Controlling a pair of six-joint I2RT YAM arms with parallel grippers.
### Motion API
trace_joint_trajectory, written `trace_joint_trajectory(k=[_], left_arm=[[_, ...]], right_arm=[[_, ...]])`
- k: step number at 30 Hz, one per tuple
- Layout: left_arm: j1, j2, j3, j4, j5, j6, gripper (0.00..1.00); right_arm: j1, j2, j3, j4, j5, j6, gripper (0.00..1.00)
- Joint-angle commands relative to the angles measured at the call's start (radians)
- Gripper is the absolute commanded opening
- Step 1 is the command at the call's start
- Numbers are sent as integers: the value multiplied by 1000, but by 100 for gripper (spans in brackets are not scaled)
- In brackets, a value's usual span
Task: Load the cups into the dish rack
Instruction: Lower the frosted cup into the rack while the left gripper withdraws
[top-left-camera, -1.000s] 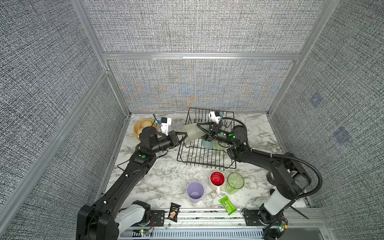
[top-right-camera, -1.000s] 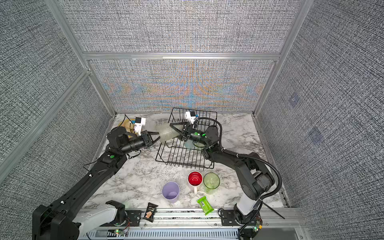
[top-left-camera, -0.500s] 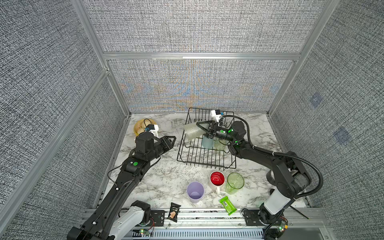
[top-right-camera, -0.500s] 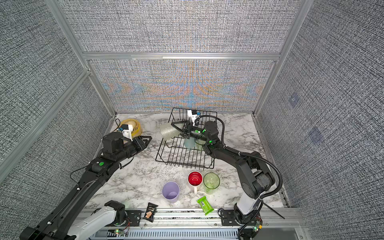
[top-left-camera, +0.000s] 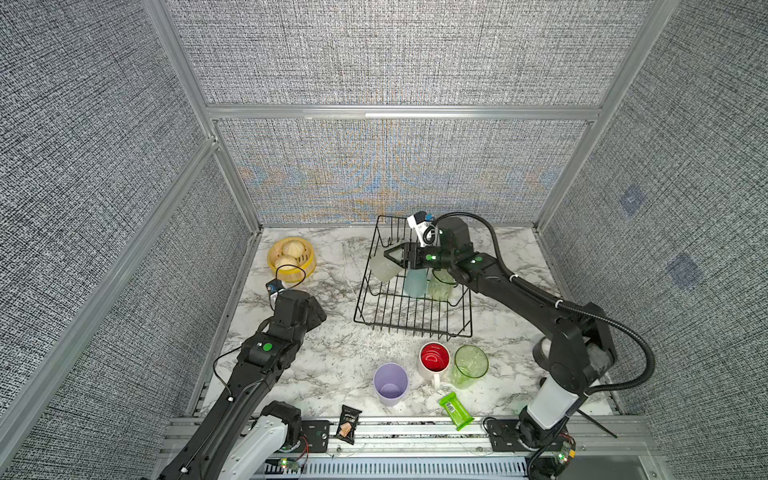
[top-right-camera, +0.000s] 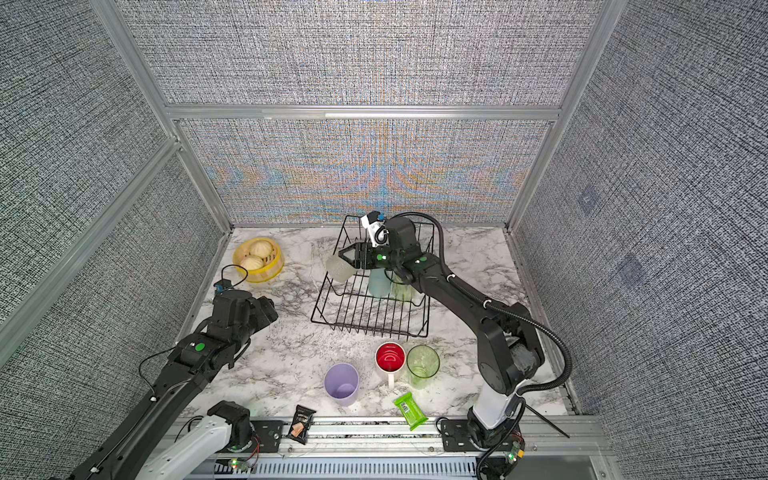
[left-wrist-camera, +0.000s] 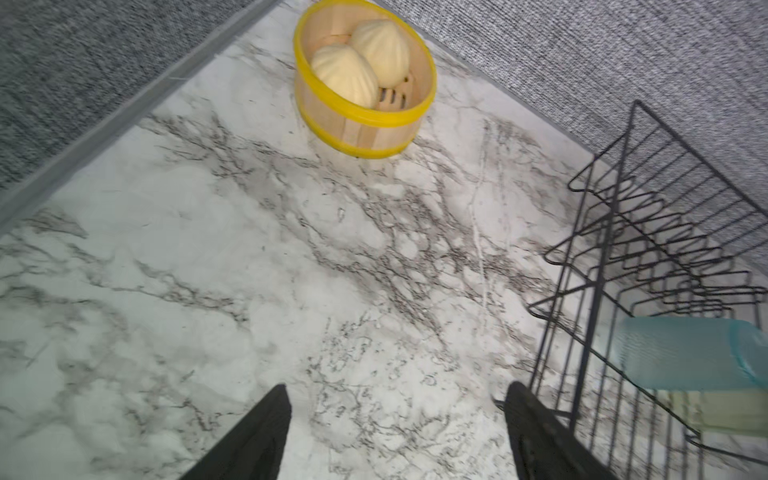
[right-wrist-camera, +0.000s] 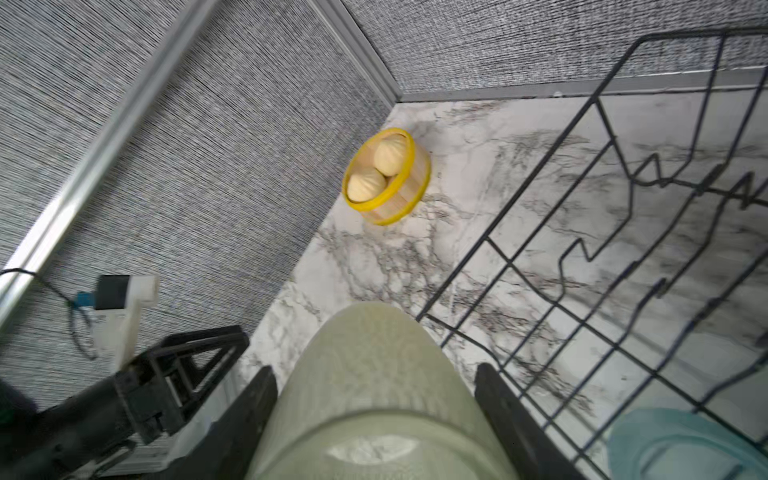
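Cups number six: a teal cup (top-left-camera: 415, 282) and a clear green tumbler (top-left-camera: 440, 286) are in the one black wire dish rack (top-left-camera: 415, 330) at mid-frame. A lavender cup (top-left-camera: 390, 384), a white red-lined mug (top-left-camera: 434, 358) and a second clear green tumbler (top-left-camera: 469, 365) sit on the marble (top-left-camera: 332, 365) below it, and a frosted pale yellow-green cup (top-left-camera: 383, 269) hangs at the rack's left rim, pinched by the right gripper (right-wrist-camera: 374, 390). The left gripper (left-wrist-camera: 395, 415), jaws spread and empty, hangs over marble left of the rack, well apart from every cup.
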Motion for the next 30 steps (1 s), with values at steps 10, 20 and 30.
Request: trace_joint_trajectory(k=[10, 20, 30], left_arm=[[1, -3, -41, -12, -63, 11, 84], [1, -1, -28, -30, -20, 26, 86], [1, -19, -39, -17, 2, 34, 85]], right_arm=[[71, 211, 287, -372, 309, -485, 53], [103, 348, 394, -405, 396, -567, 55], [109, 404, 397, -383, 471, -626, 56]])
